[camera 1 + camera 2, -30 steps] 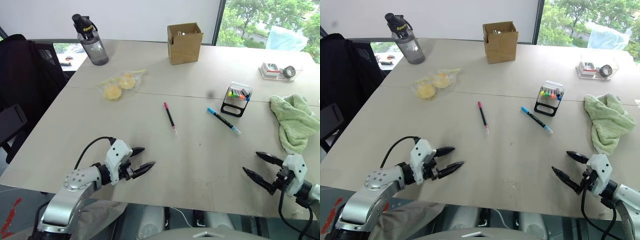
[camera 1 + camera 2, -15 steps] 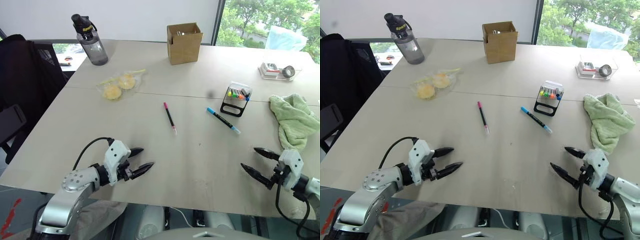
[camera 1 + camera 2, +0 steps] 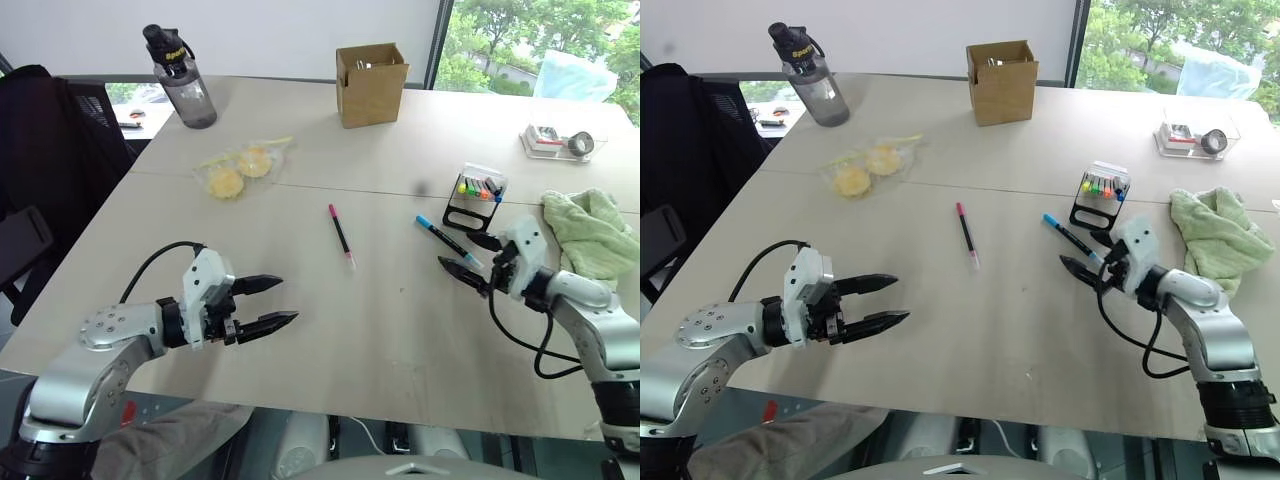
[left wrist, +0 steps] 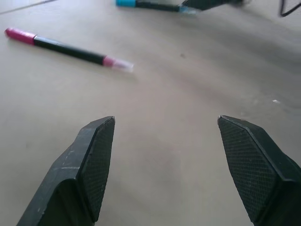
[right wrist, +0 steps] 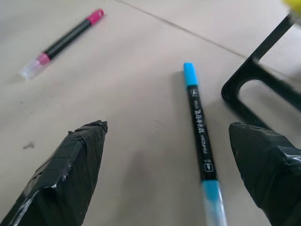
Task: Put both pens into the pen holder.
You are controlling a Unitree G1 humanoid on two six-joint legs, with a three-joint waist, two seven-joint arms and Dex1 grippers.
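- Two pens lay loose on the counter [image 3: 300,400], neither in the pen holder [image 3: 474,197] at right of centre in the head view. The pink pen [image 3: 341,235] sat mid-frame; the blue pen [image 3: 446,241] sat to its right, just below and left of the holder.
- My right claw [image 3: 466,255] stood wide open and empty, its tips hovering at the near, clear-capped end of the blue pen. In the right wrist view the blue pen ran between the two fingers, nearer one of them than the other.
- My left claw [image 3: 264,304] was also well open, holding nothing, low at lower left and well apart from the pink pen.
- Risk one, as I judged it: closing off-centre would make one finger strike first and roll or skid the slim barrel across the smooth counter.
- Risk two: gripping so near the end could let the pen droop or pivot, so it would meet the holder at a bad angle.
- Risk three: the holder was light, already full of coloured markers, and close by; a careless swing might tip or shove it toward the green cloth [image 3: 585,235].
- Risk four: descending too far could jam the fingertips on the counter.
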